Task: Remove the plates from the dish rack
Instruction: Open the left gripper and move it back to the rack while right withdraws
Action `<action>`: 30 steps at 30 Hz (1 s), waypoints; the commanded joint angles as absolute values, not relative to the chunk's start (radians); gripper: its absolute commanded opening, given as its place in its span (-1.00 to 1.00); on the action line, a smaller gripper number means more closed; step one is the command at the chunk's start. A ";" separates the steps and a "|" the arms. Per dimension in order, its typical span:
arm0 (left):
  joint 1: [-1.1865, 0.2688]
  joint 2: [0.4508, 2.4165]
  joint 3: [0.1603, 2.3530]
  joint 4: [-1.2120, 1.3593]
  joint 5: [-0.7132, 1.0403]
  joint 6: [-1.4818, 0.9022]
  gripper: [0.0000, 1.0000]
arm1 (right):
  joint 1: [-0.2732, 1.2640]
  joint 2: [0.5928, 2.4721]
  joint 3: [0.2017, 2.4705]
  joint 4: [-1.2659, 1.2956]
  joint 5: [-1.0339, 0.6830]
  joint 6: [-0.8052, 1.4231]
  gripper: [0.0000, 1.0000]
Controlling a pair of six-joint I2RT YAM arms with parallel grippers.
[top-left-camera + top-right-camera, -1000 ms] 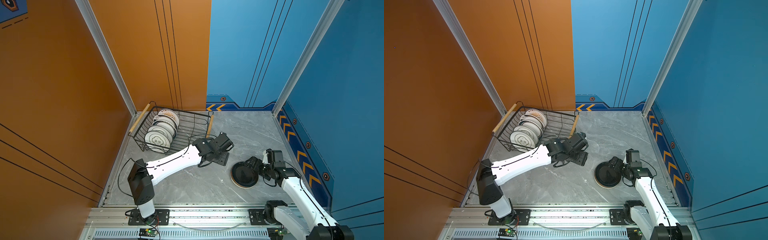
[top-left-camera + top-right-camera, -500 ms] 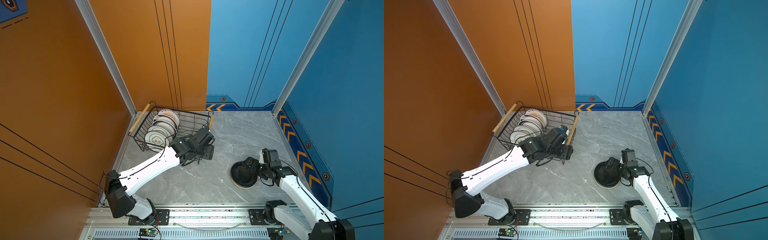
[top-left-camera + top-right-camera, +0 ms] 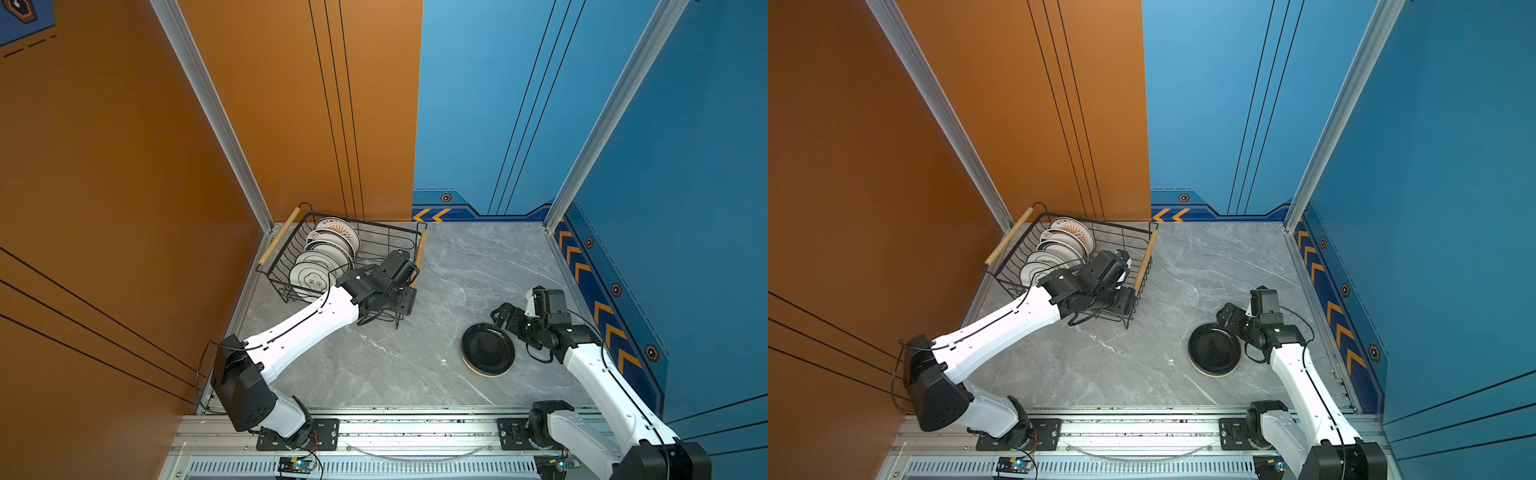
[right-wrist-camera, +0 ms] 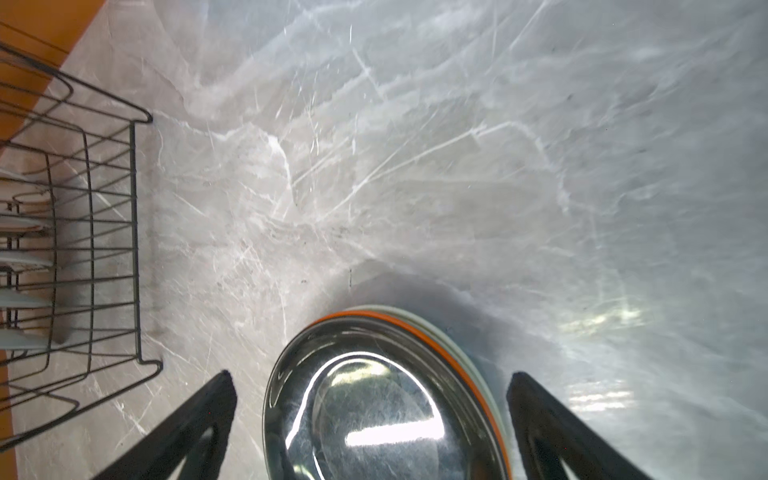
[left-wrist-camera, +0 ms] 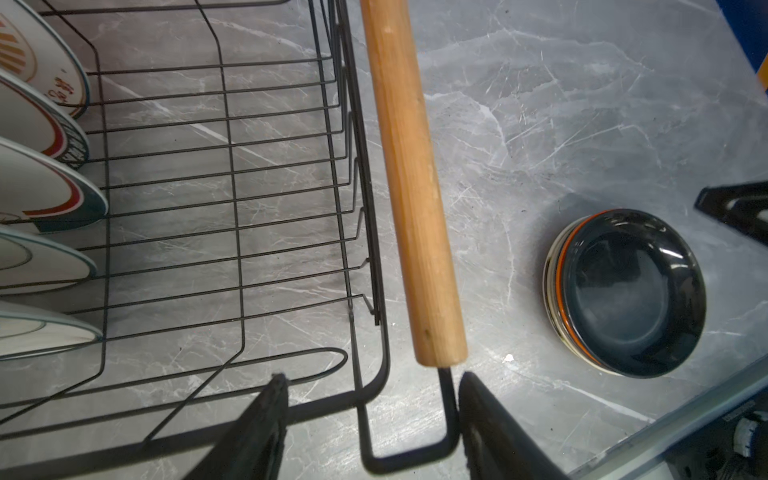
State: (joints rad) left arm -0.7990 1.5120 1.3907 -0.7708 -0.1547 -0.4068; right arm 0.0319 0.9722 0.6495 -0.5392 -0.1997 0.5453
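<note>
We are about halfway: at least 5 plates [image 3: 320, 266] are waiting in the dish rack [image 3: 277, 237], and a stack [image 3: 488, 350] is lying near it. Our left fingers [image 5: 257, 428] are gaping over its corner, our right fingers [image 4: 187, 428] are gaping by the stack's edge.

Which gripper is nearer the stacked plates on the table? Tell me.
Right. The right gripper hangs at the stacked plates' edge, fingers open. The left gripper is away at the dish rack's corner, by its wooden handle.

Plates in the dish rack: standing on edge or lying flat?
Standing on edge: plates lined in a row inside the dish rack.
</note>
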 commanded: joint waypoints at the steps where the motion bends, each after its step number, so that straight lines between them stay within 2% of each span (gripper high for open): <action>1: -0.809 1.532 1.415 -0.785 -0.117 -0.373 0.27 | -0.028 1.000 0.725 -0.599 -0.186 0.468 1.00; 7: -0.807 1.558 1.417 -0.784 -0.105 -0.374 -0.01 | -0.090 1.081 0.786 -0.575 -0.242 0.433 1.00; 17: -0.813 1.711 1.553 -0.820 -0.062 -0.386 -0.43 | -0.070 1.244 0.844 -0.448 -0.314 0.464 1.00; 20: -0.814 1.774 1.626 -0.865 -0.097 -0.427 -0.64 | -0.054 1.313 0.885 -0.431 -0.323 0.466 1.00; 30: -0.833 1.950 1.843 -0.903 -0.083 -0.599 -0.85 | -0.013 1.521 1.052 -0.396 -0.383 0.453 1.00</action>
